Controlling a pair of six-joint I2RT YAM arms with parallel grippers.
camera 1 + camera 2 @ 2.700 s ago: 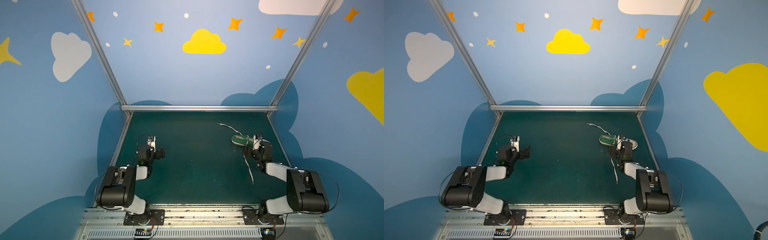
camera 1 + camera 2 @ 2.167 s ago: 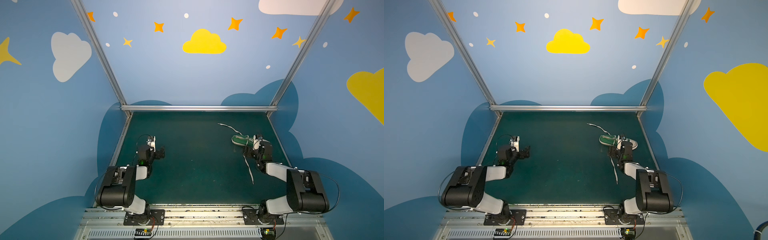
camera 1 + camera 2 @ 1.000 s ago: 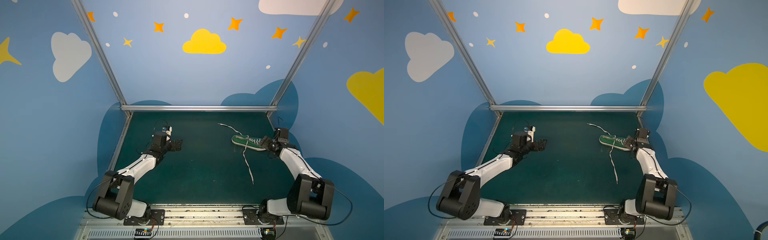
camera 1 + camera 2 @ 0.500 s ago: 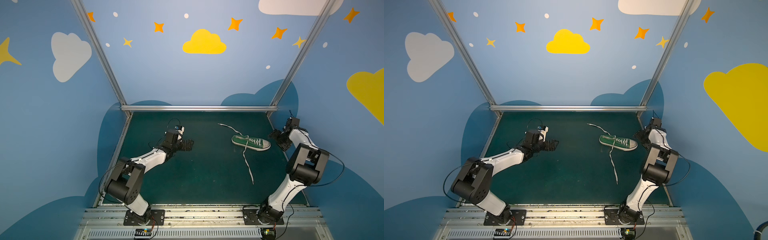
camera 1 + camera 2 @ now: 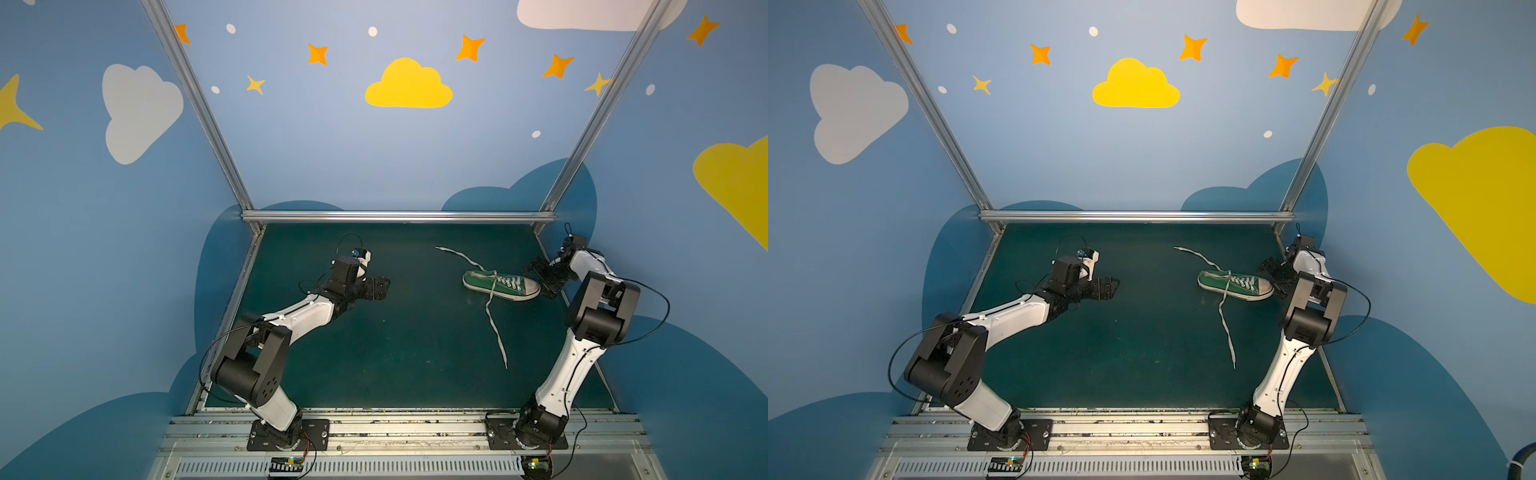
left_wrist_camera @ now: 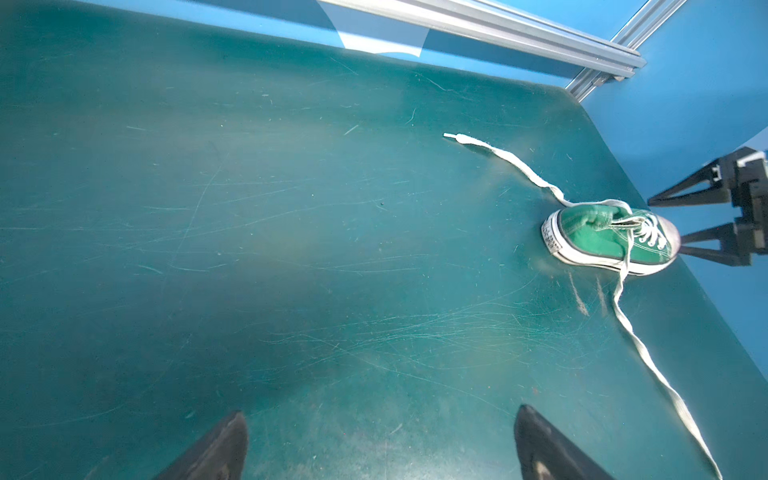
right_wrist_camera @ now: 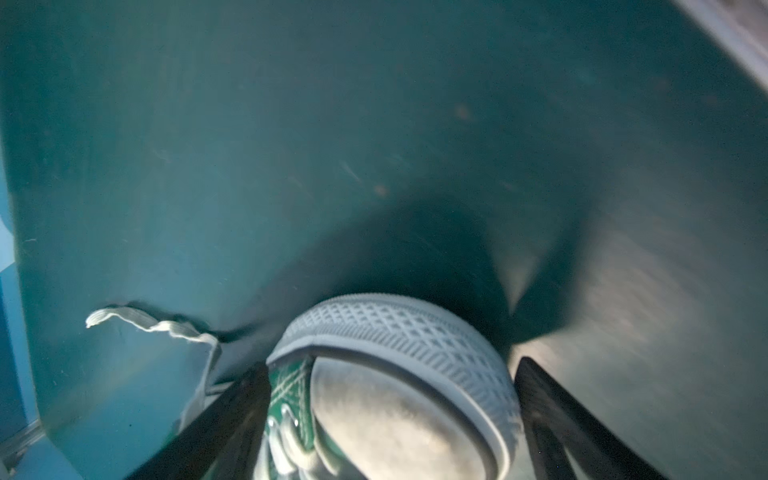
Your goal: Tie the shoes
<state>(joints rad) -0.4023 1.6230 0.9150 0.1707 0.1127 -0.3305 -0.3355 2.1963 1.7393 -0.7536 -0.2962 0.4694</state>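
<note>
My right gripper (image 5: 542, 279) is spread wide, fingers flanking the toe of the green sneaker (image 5: 498, 285) at the right edge of the green mat (image 5: 374, 353). Its white laces (image 5: 496, 332) trail untied. My left gripper (image 5: 379, 287) hangs open, well apart. Blue walls (image 5: 374, 158) carry clouds and stars.

Enclosure: blue walls (image 5: 332, 158) bearing a yellow cloud (image 5: 408, 85), a white cloud (image 5: 141, 112) and orange stars (image 5: 469, 48); an aluminium rail (image 5: 395, 216) borders the scratched dark-green desk (image 5: 395, 332).
</note>
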